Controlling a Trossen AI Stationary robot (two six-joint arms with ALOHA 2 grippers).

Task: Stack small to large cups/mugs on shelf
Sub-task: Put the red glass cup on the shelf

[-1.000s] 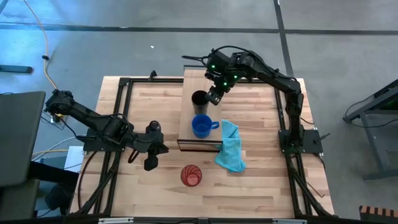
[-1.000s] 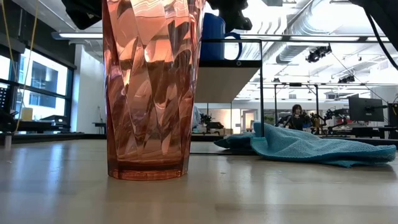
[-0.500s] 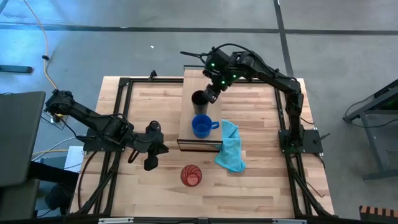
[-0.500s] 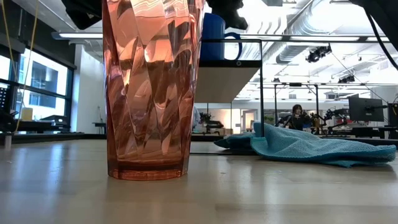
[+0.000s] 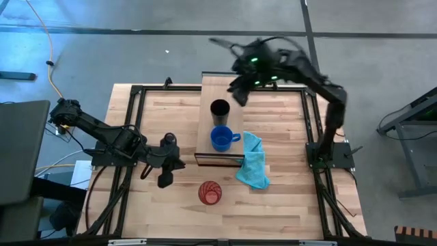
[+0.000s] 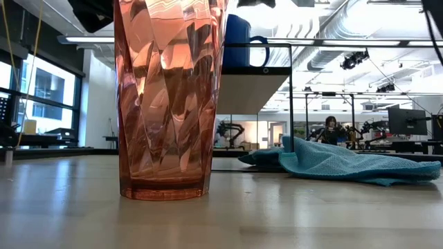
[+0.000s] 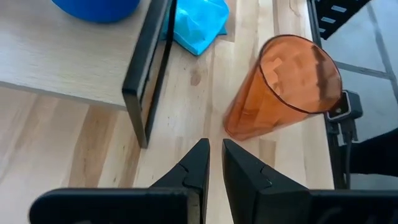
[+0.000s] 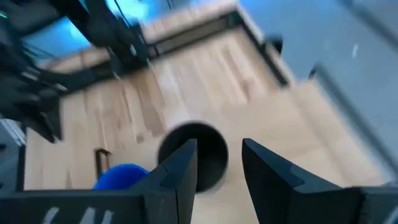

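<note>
The black cup (image 5: 220,109) and, nearer, the blue mug (image 5: 220,139) stand upright on the light-wood shelf (image 5: 205,124). The red-orange tumbler (image 5: 210,193) stands on its base on the table in front of the shelf's near end; it fills the low view (image 6: 169,97). My right gripper (image 5: 239,94) hangs open above and just beyond the black cup (image 8: 211,152), touching nothing. My left gripper (image 5: 164,180) is shut and holds nothing, raised over the table left of the tumbler (image 7: 280,87) and pointing toward it.
A light-blue cloth (image 5: 254,162) lies crumpled on the table against the shelf's near right corner. The shelf's black frame (image 7: 149,68) stands between my left gripper and the mug. Bare tabletop lies to the left and right of the shelf.
My right gripper has risen from the black cup's rim and drawn back toward the table's far edge, tipping as it went. The cup stays upright on the shelf.
</note>
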